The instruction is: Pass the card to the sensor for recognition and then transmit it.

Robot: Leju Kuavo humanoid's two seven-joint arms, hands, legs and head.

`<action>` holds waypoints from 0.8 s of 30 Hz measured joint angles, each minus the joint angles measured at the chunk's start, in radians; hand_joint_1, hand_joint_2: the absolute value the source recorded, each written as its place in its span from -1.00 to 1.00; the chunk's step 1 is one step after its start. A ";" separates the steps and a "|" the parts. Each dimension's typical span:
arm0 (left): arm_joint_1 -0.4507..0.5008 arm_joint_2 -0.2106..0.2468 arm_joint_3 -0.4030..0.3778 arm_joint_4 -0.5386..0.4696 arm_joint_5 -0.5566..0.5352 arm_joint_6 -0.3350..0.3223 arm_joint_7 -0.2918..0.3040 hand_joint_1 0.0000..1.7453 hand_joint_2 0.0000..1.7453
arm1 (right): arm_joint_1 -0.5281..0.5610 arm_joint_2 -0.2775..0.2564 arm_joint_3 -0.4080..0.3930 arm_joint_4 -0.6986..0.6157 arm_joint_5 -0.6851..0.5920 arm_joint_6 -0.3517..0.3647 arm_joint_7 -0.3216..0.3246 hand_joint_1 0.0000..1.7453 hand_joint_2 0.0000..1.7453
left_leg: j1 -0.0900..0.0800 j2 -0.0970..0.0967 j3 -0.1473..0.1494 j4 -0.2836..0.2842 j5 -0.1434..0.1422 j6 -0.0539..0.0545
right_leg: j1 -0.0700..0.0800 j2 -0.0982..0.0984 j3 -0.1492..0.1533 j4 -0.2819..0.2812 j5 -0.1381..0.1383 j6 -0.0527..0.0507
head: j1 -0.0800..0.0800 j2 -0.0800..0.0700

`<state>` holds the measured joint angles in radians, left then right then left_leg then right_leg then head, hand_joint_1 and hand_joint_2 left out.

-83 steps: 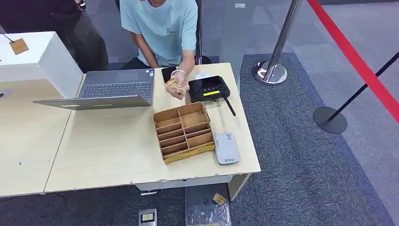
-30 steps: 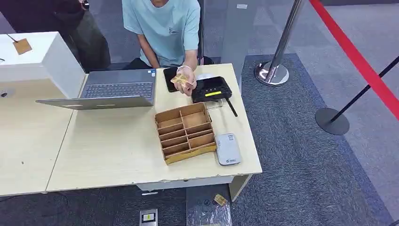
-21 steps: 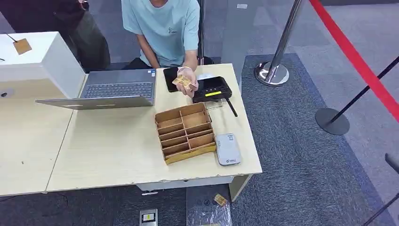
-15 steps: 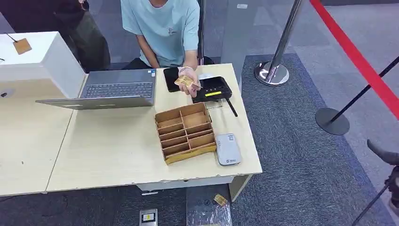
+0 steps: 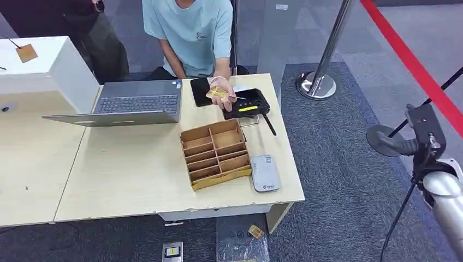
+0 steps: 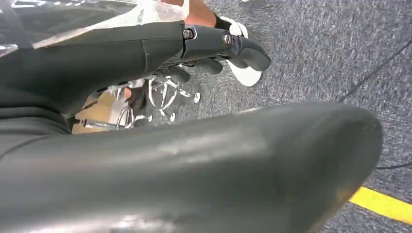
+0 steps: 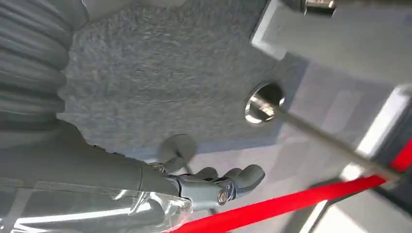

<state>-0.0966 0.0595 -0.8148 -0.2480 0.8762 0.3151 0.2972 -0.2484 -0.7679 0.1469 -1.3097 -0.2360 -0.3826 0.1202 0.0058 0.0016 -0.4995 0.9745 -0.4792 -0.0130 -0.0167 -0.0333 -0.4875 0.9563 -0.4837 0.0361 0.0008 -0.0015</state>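
Observation:
A person in a pale teal shirt sits behind the table (image 5: pixel 136 180) and holds a tan card (image 5: pixel 218 93) up over a black device with a lit yellow-green strip (image 5: pixel 245 102). A flat grey-white reader (image 5: pixel 265 172) lies near the table's front right corner, beside a wooden compartment box (image 5: pixel 214 153). My right hand (image 5: pixel 419 132) is raised over the carpet to the right of the table, well away from the card, fingers (image 7: pixel 233 179) apart and holding nothing. My left hand (image 6: pixel 214 46) hangs over the carpet and holds nothing.
An open laptop (image 5: pixel 128 102) sits at the back left of the table, a dark phone (image 5: pixel 197 90) next to the person's hand. A white box (image 5: pixel 49 65) stands at the far left. Chrome posts (image 5: pixel 319 82) with a red belt (image 5: pixel 415 65) stand on the right.
My right arm has risen into the head view from the lower right. The person has lifted the card and shifted it a little right, over the black device.

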 joint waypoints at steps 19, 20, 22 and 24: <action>-0.006 0.000 -0.071 0.002 -0.033 -0.045 -0.031 -1.00 -1.00 | -0.217 0.122 0.216 -0.241 0.526 0.202 0.211 -1.00 1.00 | 0.000 0.000 0.000 0.000 0.000 0.000 | 0.000 0.000 0.000 0.000 0.000 0.000 | 0.000 0.000; -0.007 0.000 -0.077 0.002 -0.036 -0.047 -0.031 -1.00 -1.00 | -0.232 0.130 0.233 -0.244 0.556 0.214 0.220 -1.00 1.00 | 0.000 -0.001 0.000 0.000 0.000 0.000 | 0.000 0.000 0.000 0.000 0.000 0.000 | 0.000 0.000; -0.008 0.000 -0.086 0.002 -0.040 -0.052 -0.034 -1.00 -1.00 | -0.258 0.144 0.260 -0.244 0.609 0.234 0.235 -1.00 1.00 | 0.000 0.000 0.000 0.000 0.000 0.000 | 0.000 0.000 0.000 0.000 0.000 0.000 | 0.000 0.000; -0.008 0.000 -0.089 0.002 -0.045 -0.054 -0.036 -1.00 -1.00 | -0.282 0.153 0.280 -0.243 0.668 0.253 0.245 -1.00 1.00 | 0.000 -0.001 -0.001 0.000 0.000 0.000 | 0.000 0.000 0.000 0.000 0.000 0.000 | 0.000 0.000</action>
<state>-0.1042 0.0591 -0.9037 -0.2464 0.8316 0.2613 0.2609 -0.5305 -0.6145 0.4273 -1.5526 0.4316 -0.1293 0.3655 0.0060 0.0008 -0.5001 0.9746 -0.4787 -0.0134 -0.0164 -0.0337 -0.4876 0.9567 -0.4837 0.0361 0.0011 -0.0015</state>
